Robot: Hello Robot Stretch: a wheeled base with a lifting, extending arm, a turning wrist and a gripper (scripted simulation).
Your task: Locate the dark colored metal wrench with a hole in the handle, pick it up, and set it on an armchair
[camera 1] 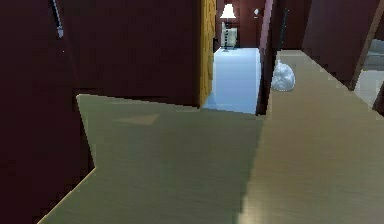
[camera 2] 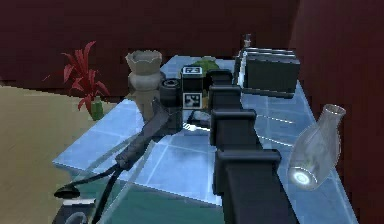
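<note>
Over blue tiled counter [camera 2: 100, 135], gripper [camera 2: 140, 143] hangs near tan vase [camera 2: 145, 70]; cannot tell if holding anything. At its tip dark slim shape [camera 2: 122, 162], perhaps wrench. Raise straight, slowly, clear of vase.

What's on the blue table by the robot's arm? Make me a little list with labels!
table: pale blue tiled top
left: red plant
next to it: tan vase
far end: grey toaster
right edge: clear glass bottle
hand: fingers slant down-left; cannot tell if it holds anything
</note>
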